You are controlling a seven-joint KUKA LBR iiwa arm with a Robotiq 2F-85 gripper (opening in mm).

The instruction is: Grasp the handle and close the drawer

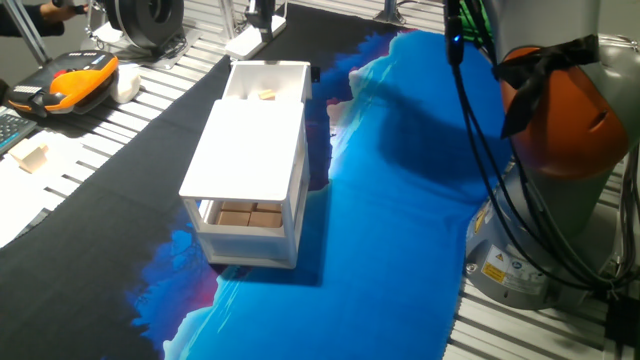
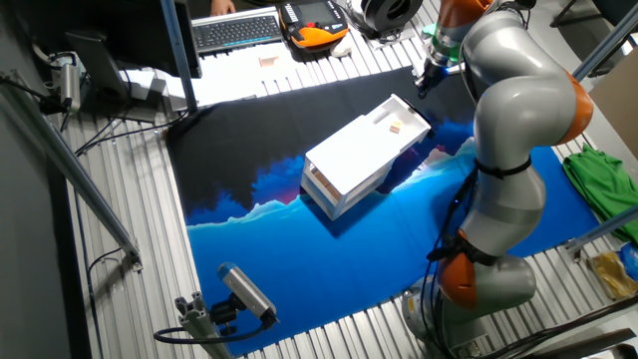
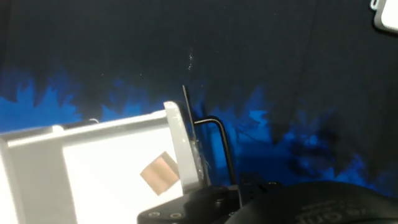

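The white cabinet (image 1: 250, 145) stands on the blue and black cloth. Its upper drawer (image 1: 262, 76) is pulled out at the far end, with a tan block (image 1: 266, 96) inside. The drawer also shows in the other fixed view (image 2: 402, 113) and in the hand view (image 3: 112, 168). A thin black wire handle (image 3: 216, 134) sticks out from the drawer front. My gripper (image 1: 264, 16) hovers just beyond and above the handle end, apart from it; it also shows in the other fixed view (image 2: 427, 74). Its fingers are too dark to read. The lower tier (image 1: 245, 214) holds tan blocks.
An orange and black device (image 1: 80, 80) and a small white box (image 1: 127, 80) lie at the far left. A keyboard (image 2: 234, 30) sits at the back. The arm's base (image 1: 520, 250) stands at the right. A green cloth (image 2: 603, 175) lies beside the blue and black cloth.
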